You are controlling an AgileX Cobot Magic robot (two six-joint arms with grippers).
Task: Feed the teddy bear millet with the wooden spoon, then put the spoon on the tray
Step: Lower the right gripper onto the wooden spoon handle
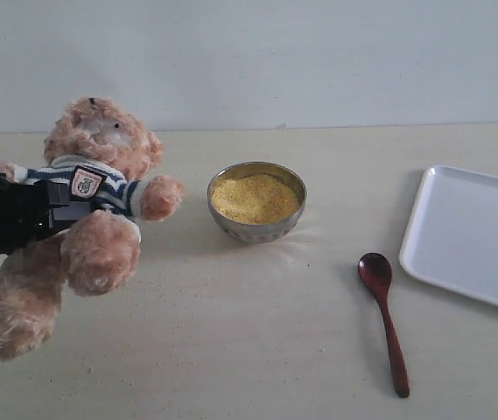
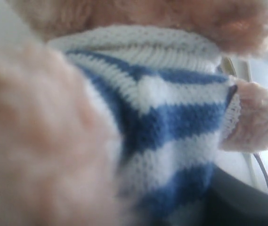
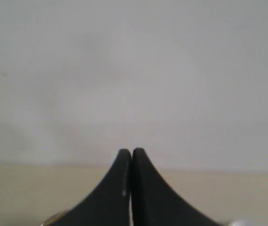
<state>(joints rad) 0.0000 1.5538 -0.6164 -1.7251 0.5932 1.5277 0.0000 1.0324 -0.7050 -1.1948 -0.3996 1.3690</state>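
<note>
The teddy bear (image 1: pixel 100 149) leans at the table's left, tilted, in its navy-and-white striped shirt (image 2: pixel 171 108). My left gripper (image 1: pixel 60 210) comes in from the left edge and is clamped on the bear's torso; fur and knit fill the left wrist view, with one dark finger (image 2: pixel 247 197) showing. Millet (image 1: pixel 255 198) is heaped in the metal bowl (image 1: pixel 257 231) at centre. To the right of the bowl the wooden spoon (image 1: pixel 383 306) lies flat on the table, bowl end away from the front edge, untouched. Beside it sits the white tray (image 1: pixel 472 232). My right gripper (image 3: pixel 131 151) is shut, empty, facing the wall, and outside the exterior view.
Fine millet specks are scattered over the beige table (image 1: pixel 231 350) near the bear's legs and in front of the bowl. A plain pale wall (image 1: pixel 319 52) backs the table. The tray runs off the right edge of the exterior view.
</note>
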